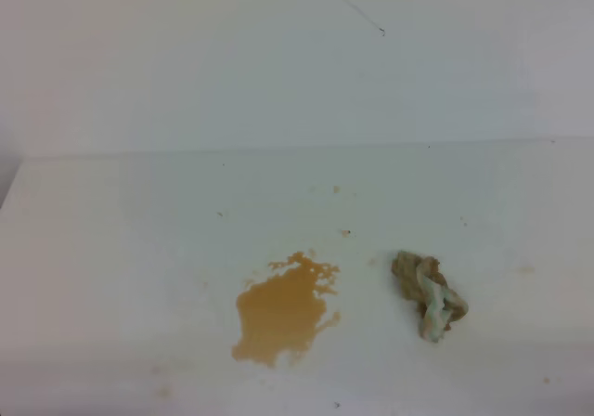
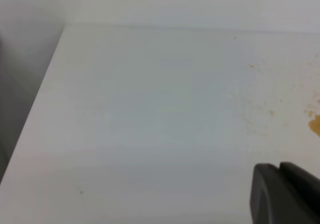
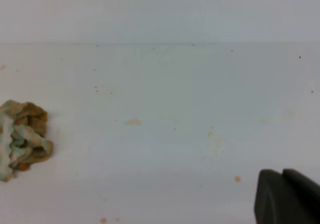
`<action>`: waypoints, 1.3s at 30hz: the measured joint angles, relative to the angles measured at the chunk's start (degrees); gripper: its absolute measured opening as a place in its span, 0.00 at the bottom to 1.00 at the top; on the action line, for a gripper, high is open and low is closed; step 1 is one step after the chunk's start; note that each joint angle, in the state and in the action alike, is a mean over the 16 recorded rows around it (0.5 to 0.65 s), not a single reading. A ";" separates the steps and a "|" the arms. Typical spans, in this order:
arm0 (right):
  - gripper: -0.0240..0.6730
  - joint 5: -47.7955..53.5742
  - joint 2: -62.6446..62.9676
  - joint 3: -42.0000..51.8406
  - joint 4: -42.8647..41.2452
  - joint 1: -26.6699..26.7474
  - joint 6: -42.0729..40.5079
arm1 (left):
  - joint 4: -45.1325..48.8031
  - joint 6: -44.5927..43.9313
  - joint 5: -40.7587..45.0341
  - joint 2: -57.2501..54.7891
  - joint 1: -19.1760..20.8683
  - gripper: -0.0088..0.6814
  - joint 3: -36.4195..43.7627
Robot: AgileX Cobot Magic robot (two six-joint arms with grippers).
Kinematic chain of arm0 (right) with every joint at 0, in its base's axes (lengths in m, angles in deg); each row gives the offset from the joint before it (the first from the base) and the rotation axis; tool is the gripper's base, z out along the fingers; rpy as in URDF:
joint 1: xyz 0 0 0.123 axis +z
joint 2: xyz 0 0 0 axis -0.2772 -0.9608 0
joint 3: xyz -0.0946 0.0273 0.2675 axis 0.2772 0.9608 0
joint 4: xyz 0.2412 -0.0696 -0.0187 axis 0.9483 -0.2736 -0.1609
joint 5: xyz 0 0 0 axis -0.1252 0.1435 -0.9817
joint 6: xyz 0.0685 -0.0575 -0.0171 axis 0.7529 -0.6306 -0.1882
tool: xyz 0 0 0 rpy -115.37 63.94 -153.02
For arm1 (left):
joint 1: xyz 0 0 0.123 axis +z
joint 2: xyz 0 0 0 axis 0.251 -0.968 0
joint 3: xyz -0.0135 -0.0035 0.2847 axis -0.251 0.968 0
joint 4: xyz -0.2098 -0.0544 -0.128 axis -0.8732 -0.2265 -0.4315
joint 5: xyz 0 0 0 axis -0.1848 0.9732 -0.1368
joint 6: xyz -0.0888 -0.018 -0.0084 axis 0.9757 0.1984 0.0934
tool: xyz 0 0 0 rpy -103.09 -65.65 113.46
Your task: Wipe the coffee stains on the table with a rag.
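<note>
Judging from how things lie, the wipe has not begun: the coffee stains [image 1: 283, 312] sit as one tan-orange blotch near the front middle of the table [image 1: 111, 249], and the rag [image 1: 430, 295] lies wadded to the right of it, apart from the liquid, with bare white surface between them.

Several things could go wrong from here. The rag is a small, crumpled lump, smaller than the blotch, and already brown in places; a single pass may smear the coffee outward instead of lifting it, leaving a pale film. A pinch on one loose fold could let the wad unravel or drag, so that only a corner meets the liquid. Too little downward pressure would skate over the puddle; too much on the smooth top could push the rag out of the grip. Small tan flecks scattered farther back and to the right are easy to miss.

Neither arm shows in the high view. The right gripper [image 3: 287, 196] appears only as a dark corner at the lower right of its wrist view, well apart from the rag [image 3: 22, 139] at the left edge; its jaws are fully closed on nothing. The left gripper [image 2: 285, 194] shows the same dark corner over bare table, with the stain's edge [image 2: 314, 124] just entering at right; I cannot tell how its jaws stand, and it touches nothing visible.
</note>
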 joint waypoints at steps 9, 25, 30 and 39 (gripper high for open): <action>0.03 0.00 0.00 0.00 -0.01 0.00 -0.05 | 0.00 0.00 0.00 0.02 0.00 0.01 0.13; 0.03 -1.15 0.00 0.00 -1.85 0.00 -0.07 | 0.00 0.00 -0.15 0.02 0.00 0.01 0.13; 0.03 -2.77 0.00 0.00 -2.44 0.00 0.06 | 0.00 0.00 -0.05 0.02 0.00 0.01 0.13; 0.03 -11.81 0.00 0.00 -1.17 0.00 4.59 | 0.00 0.00 -0.05 0.02 0.00 0.01 -0.13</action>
